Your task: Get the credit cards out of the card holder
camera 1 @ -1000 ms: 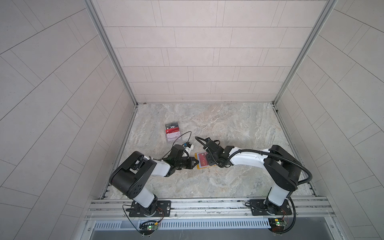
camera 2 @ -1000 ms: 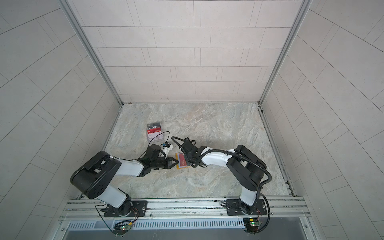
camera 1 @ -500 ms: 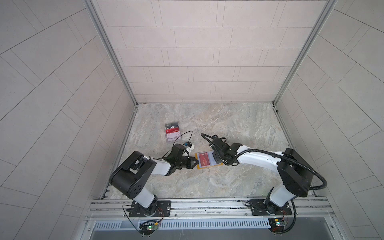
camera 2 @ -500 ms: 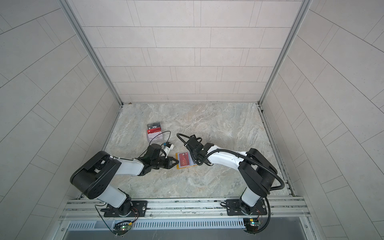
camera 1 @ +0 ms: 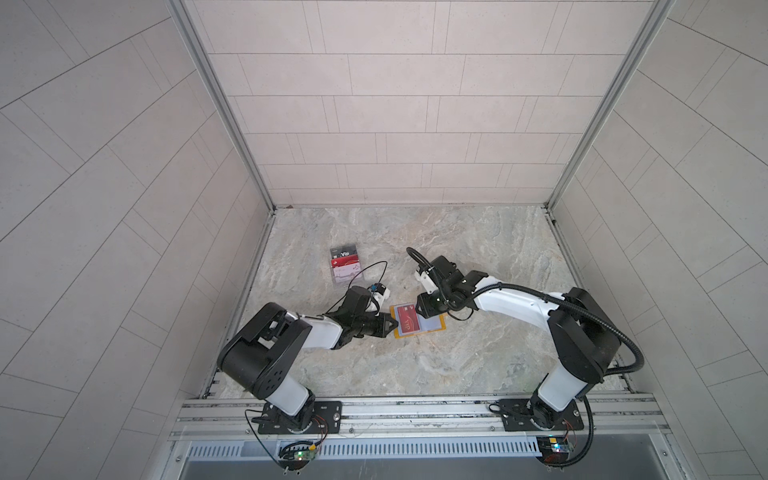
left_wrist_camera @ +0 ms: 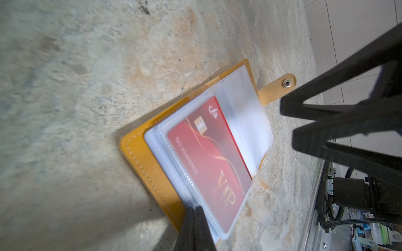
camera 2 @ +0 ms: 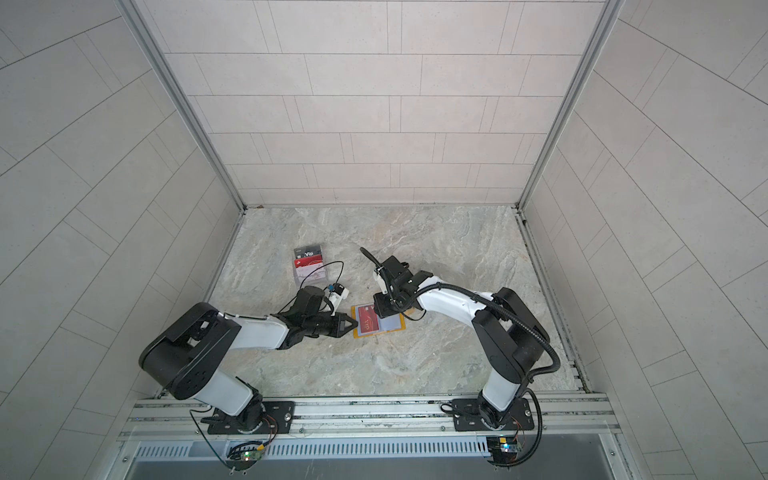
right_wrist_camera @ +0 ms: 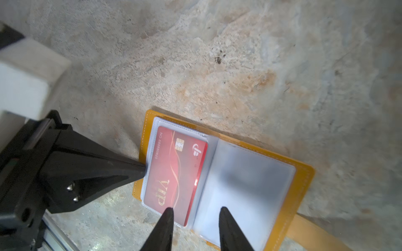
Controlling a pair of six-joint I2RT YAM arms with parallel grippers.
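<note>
We mark the card holder (right_wrist_camera: 302, 180) lying open and flat on the marble table (camera 1: 415, 374). The red VIP card (right_wrist_camera: 174, 171) is seated in a clear sleeve on the holder's left-arm half. The empty sleeve (right_wrist_camera: 245, 184) covers the other half, and the snap tab (left_wrist_camera: 280, 85) sticks out past it. What changed: a second ago the right gripper (right_wrist_camera: 196, 208) sat low over the holder's middle and only a narrow strip of the holder showed. Now the holder is spread wider, the bluish empty page is exposed, and that gripper has drawn back toward the holder's far edge, its elbow swung outward. Its jaws stand partly apart and grasp nothing, one tip over the card's edge near the spine and the other over the empty page. The left gripper (left_wrist_camera: 195, 209) has not moved. It is clenched, its tips on the holder's outer edge beside the card. We cannot tell whether it pinches a sleeve or only presses down. A clear stand (camera 1: 344, 266) showing other cards sits well apart from the holder, beyond its left-arm side. Our read is that page opening is done and the card is exposed but not yet out. Next the right gripper likely has to pinch the card's edge near the spine and slide it free while the left gripper keeps the holder pinned. The risk is that it grabs sleeve plastic along with the card.
</note>
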